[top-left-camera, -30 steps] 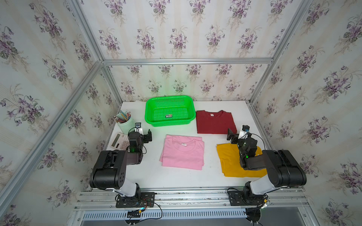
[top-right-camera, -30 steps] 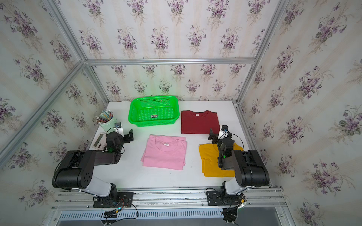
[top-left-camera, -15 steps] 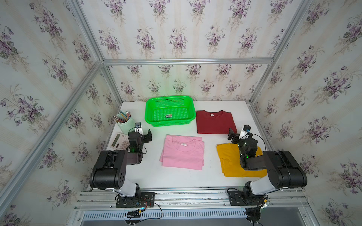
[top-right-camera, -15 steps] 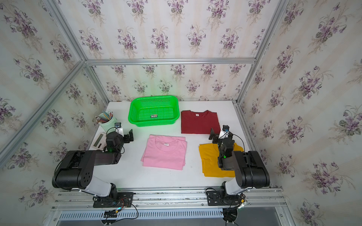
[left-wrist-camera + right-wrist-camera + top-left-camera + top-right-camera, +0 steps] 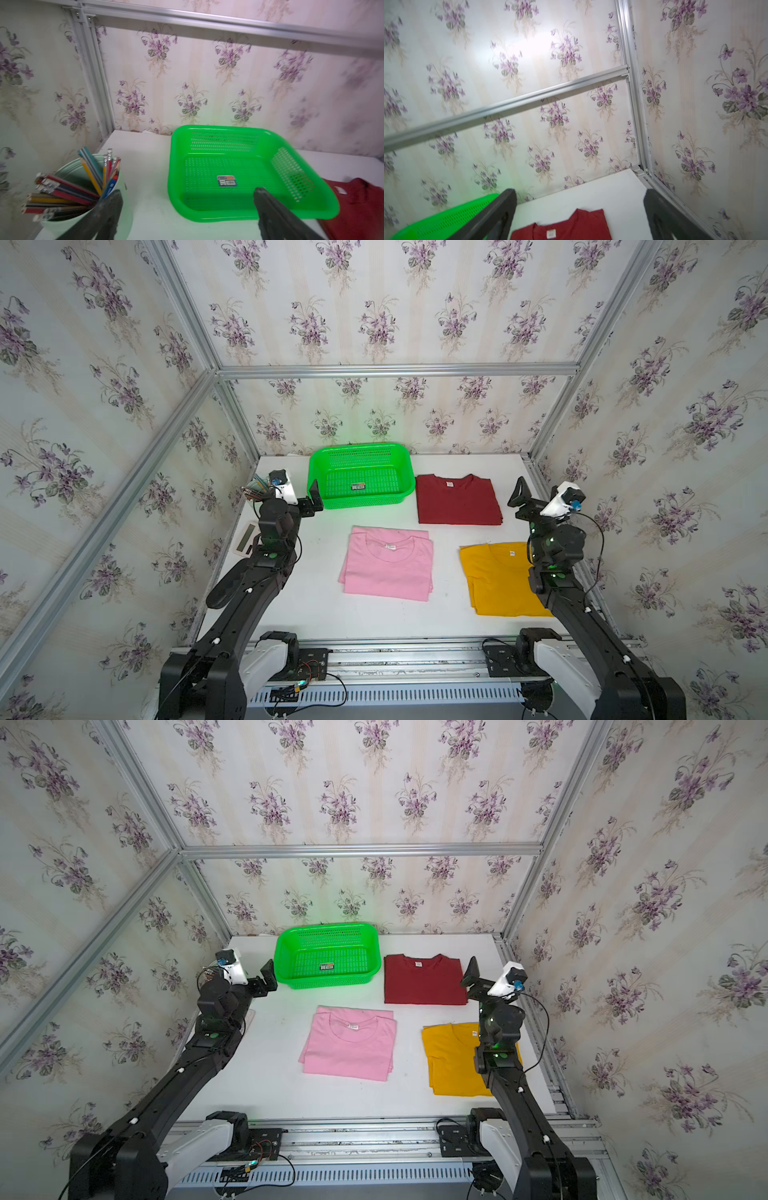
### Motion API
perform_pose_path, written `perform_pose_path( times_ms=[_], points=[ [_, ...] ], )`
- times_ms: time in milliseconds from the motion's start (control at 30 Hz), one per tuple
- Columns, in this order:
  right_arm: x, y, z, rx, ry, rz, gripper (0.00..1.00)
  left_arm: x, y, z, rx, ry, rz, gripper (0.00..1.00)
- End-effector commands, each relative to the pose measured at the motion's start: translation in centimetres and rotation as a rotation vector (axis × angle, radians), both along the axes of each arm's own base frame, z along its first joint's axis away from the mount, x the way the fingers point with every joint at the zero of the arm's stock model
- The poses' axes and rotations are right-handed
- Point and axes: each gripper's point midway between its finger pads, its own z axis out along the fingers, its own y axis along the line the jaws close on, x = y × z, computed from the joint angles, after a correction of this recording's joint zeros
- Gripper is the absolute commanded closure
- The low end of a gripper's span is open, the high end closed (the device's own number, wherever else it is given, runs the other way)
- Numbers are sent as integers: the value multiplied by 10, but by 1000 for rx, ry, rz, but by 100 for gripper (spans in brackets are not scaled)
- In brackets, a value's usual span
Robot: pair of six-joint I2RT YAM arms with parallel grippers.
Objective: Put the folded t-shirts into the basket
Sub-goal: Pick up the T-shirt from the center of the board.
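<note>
The bright green basket (image 5: 365, 501) (image 5: 328, 981) stands empty at the back left of the white table. Three folded t-shirts lie flat: dark red (image 5: 457, 502) (image 5: 424, 982) right of the basket, pink (image 5: 388, 564) (image 5: 349, 1044) in the middle, mustard yellow (image 5: 498, 578) (image 5: 453, 1056) front right, partly under my right arm. My left gripper (image 5: 309, 502) (image 5: 189, 192) hangs open and empty just left of the basket (image 5: 172, 166). My right gripper (image 5: 521, 499) (image 5: 580, 192) is open and empty, raised right of the dark red shirt (image 5: 571, 228).
A pale green cup of pencils (image 5: 62, 170) stands beside the left gripper near the left wall. A small grey calculator (image 5: 245, 539) lies by the left table edge. Flowered walls with aluminium rails close in three sides of the table.
Both arms have lifted out of their folded pose, carrying the grippers higher and slightly toward the back. Both grippers stay open. The shirts and basket have not moved.
</note>
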Motion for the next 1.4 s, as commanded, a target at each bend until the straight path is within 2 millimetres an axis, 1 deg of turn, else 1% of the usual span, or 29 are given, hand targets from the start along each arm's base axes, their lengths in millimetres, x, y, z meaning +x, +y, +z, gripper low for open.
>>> perform_pose_path(
  times_ms=[0,33,67,100,133,233,300,333,400,467,533,567,667,733,800,867,933,1000,1100,1133,1167,1200,1233,1267,1367],
  points=[
    [-5,-25,-50,325,211,-136,0,-16,-37,0,-230,131,-187,0],
    [-6,-26,-49,316,228,-145,0,-19,-41,8,-287,137,-205,0],
    [-10,-30,-50,371,229,-171,0,-23,-46,16,-329,150,-229,0],
    [-17,-36,-51,428,242,-217,0,-27,-49,27,-327,162,-254,0],
    [-22,-37,-47,448,240,-220,0,-32,-51,31,-324,193,-260,0],
    [-26,-13,-19,414,163,-51,0,-48,-53,52,-283,233,-285,0],
    [-28,-2,-8,393,137,26,0,-59,-53,68,-219,225,-309,0],
    [-28,4,-3,385,135,58,0,-63,-50,74,-192,218,-297,0],
    [-24,20,0,356,159,152,0,-68,-35,74,-196,238,-209,0],
    [-16,42,-5,331,221,266,0,-69,-24,67,-211,266,-133,0],
    [-9,67,-18,309,313,399,1,-65,-27,57,-219,284,-145,0],
    [-7,79,-25,303,362,460,2,-63,-34,53,-227,286,-188,0],
    [-6,110,-48,282,485,613,4,-63,-63,43,-252,309,-357,0],
    [-8,128,-69,264,582,677,4,-64,-80,33,-224,350,-428,0],
    [-11,146,-88,223,668,729,4,-70,-102,27,-129,360,-504,0],
    [-16,167,-107,157,745,784,4,-80,-131,18,12,362,-587,0],
    [-22,187,-124,88,797,840,4,-91,-159,6,159,372,-672,0],
    [-27,199,-143,32,843,852,5,-101,-185,-12,292,404,-752,0],
    [-37,215,-168,-143,858,897,5,-119,-217,-44,484,445,-894,0],
    [-42,220,-176,-231,852,920,4,-128,-226,-56,534,458,-959,0],
    [-50,228,-184,-342,836,962,3,-142,-234,-69,568,470,-1052,0],
    [-57,234,-192,-460,818,1004,2,-158,-240,-83,590,480,-1157,0],
    [-63,238,-200,-582,801,1040,1,-173,-246,-93,589,477,-1252,0],
    [-71,247,-207,-704,777,1087,0,-179,-248,-104,598,475,-1285,0],
    [-68,247,-225,-938,769,1112,0,-193,-251,-123,613,452,-1346,0]
  ],
)
